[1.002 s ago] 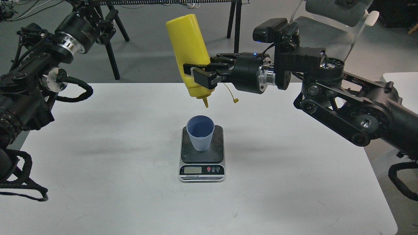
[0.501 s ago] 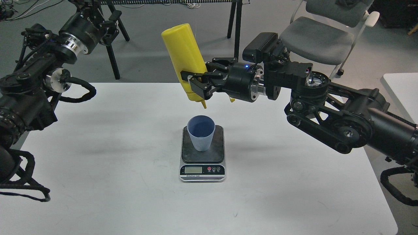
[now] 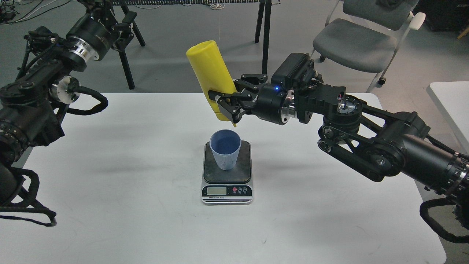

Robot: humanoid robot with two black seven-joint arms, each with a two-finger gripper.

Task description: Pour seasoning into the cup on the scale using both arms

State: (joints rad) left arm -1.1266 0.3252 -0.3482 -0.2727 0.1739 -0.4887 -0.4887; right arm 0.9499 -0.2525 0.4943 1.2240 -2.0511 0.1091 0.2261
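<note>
My right gripper (image 3: pixel 224 106) is shut on the yellow seasoning bottle (image 3: pixel 210 71) near its nozzle end. The bottle is upside down and tilted, its base up and to the left. Its nozzle tip (image 3: pixel 233 125) points down, just above the far rim of the light blue ribbed cup (image 3: pixel 225 148); the tethered cap is hidden. The cup stands upright on the dark plate of the scale (image 3: pixel 227 176) at the table's middle. My left gripper (image 3: pixel 119 20) is raised at the far left, beyond the table, well away from the bottle; its dark fingers cannot be told apart.
The white table (image 3: pixel 110 183) carries only the scale and cup. Behind it are black tripod legs (image 3: pixel 264 25) and a grey chair (image 3: pixel 351 46). A second white table corner (image 3: pixel 452 99) shows at the right edge.
My right arm has brought the bottle down, so the nozzle now sits just above the cup's rim. The tethered cap has gone out of sight. The left arm has barely moved.
</note>
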